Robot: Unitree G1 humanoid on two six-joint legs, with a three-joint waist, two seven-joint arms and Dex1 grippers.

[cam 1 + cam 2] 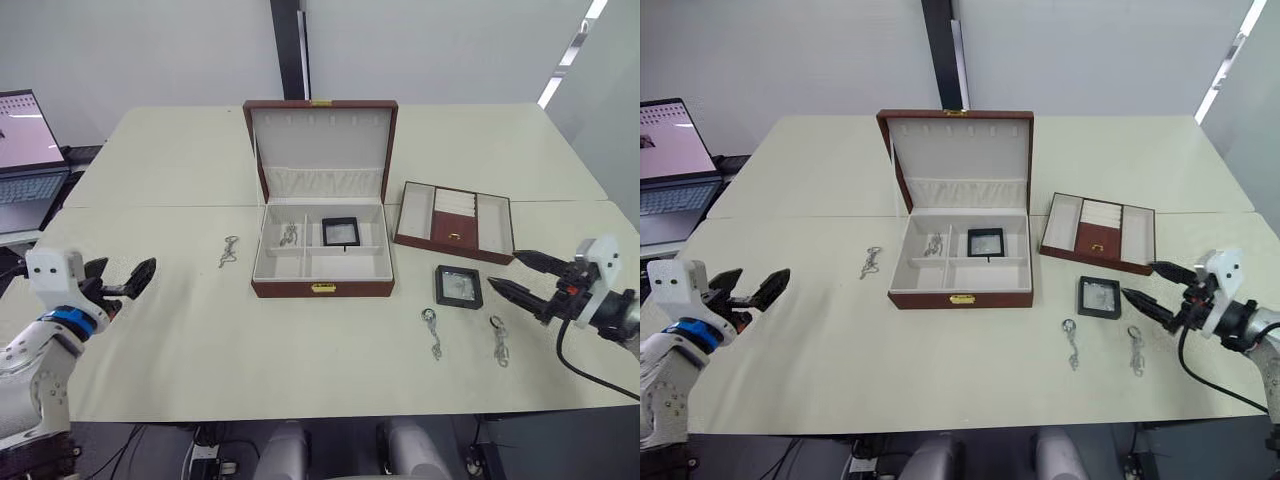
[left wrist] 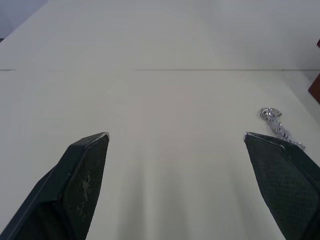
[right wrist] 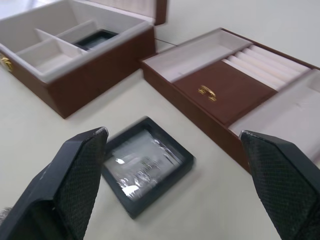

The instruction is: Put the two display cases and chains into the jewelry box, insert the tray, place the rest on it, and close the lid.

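Nearest to me, I have both arms low at the table's front corners: the left gripper point(image 1: 128, 283) hangs over bare tabletop with its fingers spread wide and nothing between them, and the right gripper point(image 1: 522, 275) is likewise spread apart and empty, pointing inward toward the loose display case point(image 1: 459, 285). That case lies flat on the table point(image 1: 200, 330), just ahead of my right fingertips and near the front right corner of the jewelry box point(image 1: 322, 258). Closer to the front edge than the case I see two chains, one point(image 1: 432, 331) just below the case and another point(image 1: 498, 339) to its right, both lying free and apart from each other. A third chain point(image 1: 229, 250) sits alone on the left side, well clear of the box and ahead of my left gripper. In the middle stands the jewelry box, open, with a fourth chain point(image 1: 289, 235) in its rear left compartment and the second display case point(image 1: 340, 232) in the rear right compartment beside it; the front compartments hold nothing. Right of the box, slightly angled, the tray point(image 1: 454, 221) rests on the table, near but not touching. Behind the compartments the lid point(image 1: 320, 147) stands upright. At the far left edge, a laptop point(image 1: 28, 158) sits open.
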